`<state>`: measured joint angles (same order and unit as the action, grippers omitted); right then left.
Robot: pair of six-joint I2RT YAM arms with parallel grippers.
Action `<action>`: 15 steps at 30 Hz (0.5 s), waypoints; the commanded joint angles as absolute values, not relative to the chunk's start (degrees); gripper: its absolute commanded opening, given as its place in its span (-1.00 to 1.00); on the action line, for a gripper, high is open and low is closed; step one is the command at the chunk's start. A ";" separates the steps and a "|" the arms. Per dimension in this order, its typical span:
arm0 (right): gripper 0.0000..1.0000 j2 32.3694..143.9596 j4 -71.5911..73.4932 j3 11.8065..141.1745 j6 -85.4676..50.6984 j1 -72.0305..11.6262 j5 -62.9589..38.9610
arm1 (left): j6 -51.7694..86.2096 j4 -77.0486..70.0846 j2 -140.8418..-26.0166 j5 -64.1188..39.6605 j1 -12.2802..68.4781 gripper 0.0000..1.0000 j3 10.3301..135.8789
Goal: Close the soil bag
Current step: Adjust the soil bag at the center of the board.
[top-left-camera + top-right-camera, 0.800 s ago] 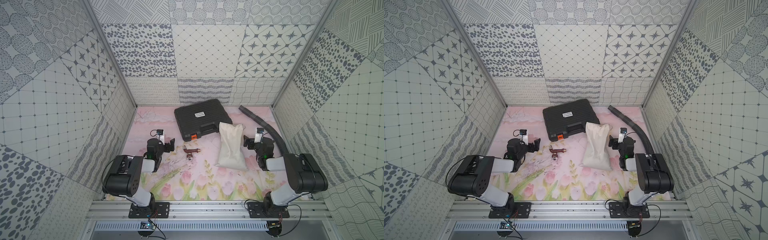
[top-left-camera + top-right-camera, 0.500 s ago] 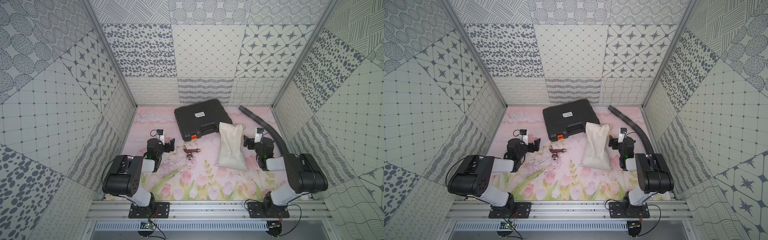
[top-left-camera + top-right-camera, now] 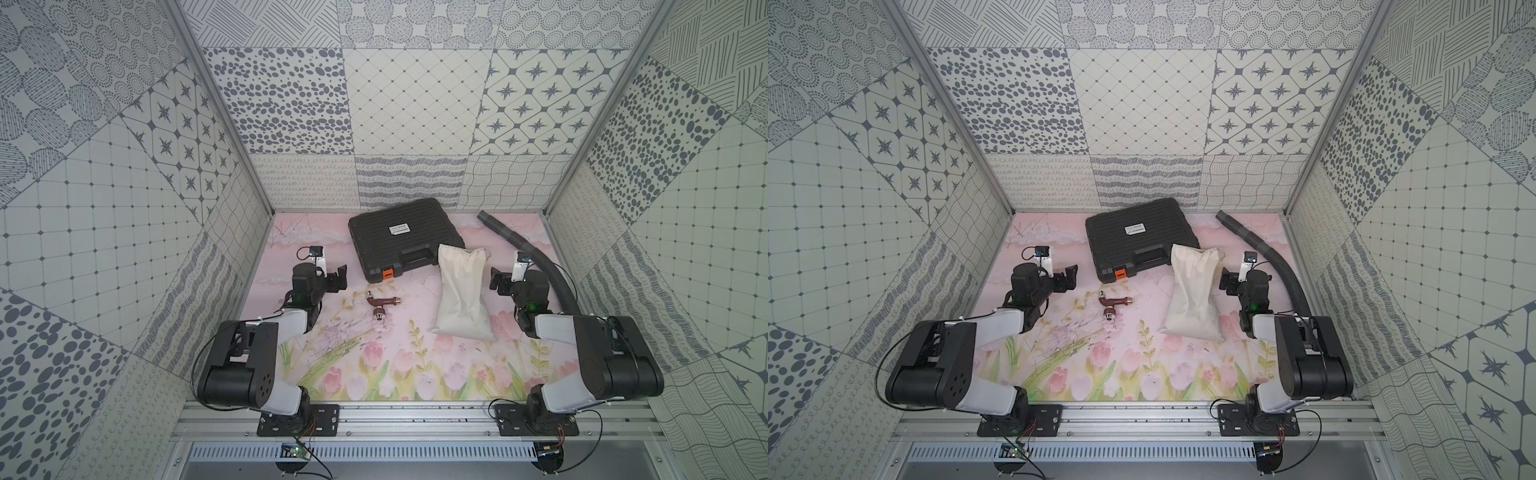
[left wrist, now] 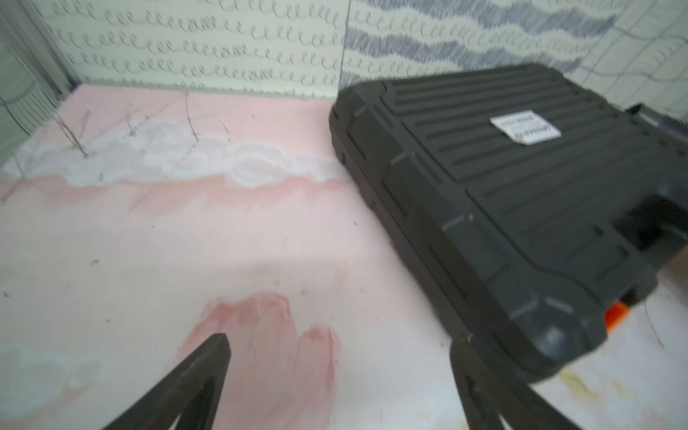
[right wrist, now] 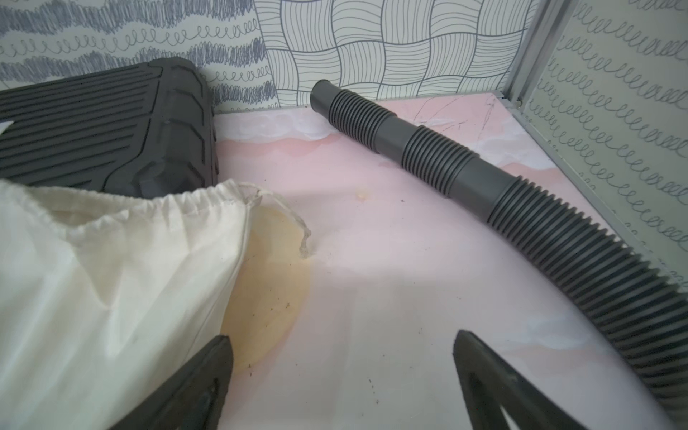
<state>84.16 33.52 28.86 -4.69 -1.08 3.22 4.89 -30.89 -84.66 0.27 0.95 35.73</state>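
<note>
Change: I see nothing on the table shifted since the earlier frames; both arms have begun to move
Bag: soft cream-white cloth drawstring soil bag (image 3: pixel 461 291) lies on the pink floral mat (image 3: pixel 374 357); neck open, against the ribbed black plastic case (image 3: pixel 399 241)
Left gripper (image 4: pixel 338 346): wide, empty
Right gripper (image 5: pixel 342 342): wide, empty, just beside the bag

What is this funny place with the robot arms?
Probably a robot practice booth: two arms bolted to a metal rail, patterned walls boxing in a flowery table, and random props like a bag, case, hose.
</note>
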 commanded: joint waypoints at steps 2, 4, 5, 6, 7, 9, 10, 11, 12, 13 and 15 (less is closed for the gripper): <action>0.94 78.37 10.82 37.22 -12.02 -2.39 9.80 | 12.19 4.00 -81.17 7.46 0.65 0.93 44.55; 0.94 76.27 0.06 41.41 -15.66 -2.51 8.88 | 15.82 6.33 -79.47 7.87 0.68 0.93 44.59; 0.94 75.66 -5.28 43.39 -17.73 -2.73 8.68 | 18.38 8.70 -79.08 8.31 0.70 0.93 45.34; 0.94 74.76 -9.76 44.97 -19.54 -3.03 8.38 | 20.71 12.03 -79.02 8.39 0.66 0.93 47.08; 0.94 74.12 -13.97 46.27 -21.02 -3.37 7.76 | 22.35 15.01 -79.18 7.57 0.66 0.93 49.30; 0.94 71.82 -19.70 48.17 -22.77 -5.05 6.71 | 24.27 20.67 -80.24 4.08 0.73 0.93 53.99; 0.94 70.57 -21.99 49.12 -23.09 -6.04 5.88 | 25.04 23.04 -80.90 2.37 0.77 0.93 56.32; 0.94 69.62 -24.23 50.16 -23.10 -6.96 5.00 | 25.49 24.76 -81.59 0.25 0.85 0.93 58.61; 0.94 69.07 -26.24 51.34 -22.50 -7.70 2.66 | 25.51 26.74 -82.07 -2.34 1.05 0.93 60.55; 0.94 69.11 -28.55 53.28 -21.70 -8.28 -0.10 | 25.35 28.05 -82.46 -4.67 1.29 0.93 62.39; 0.94 70.14 -34.08 57.22 -20.95 -9.73 -2.55 | 25.14 29.71 -82.98 -9.46 2.09 0.93 65.43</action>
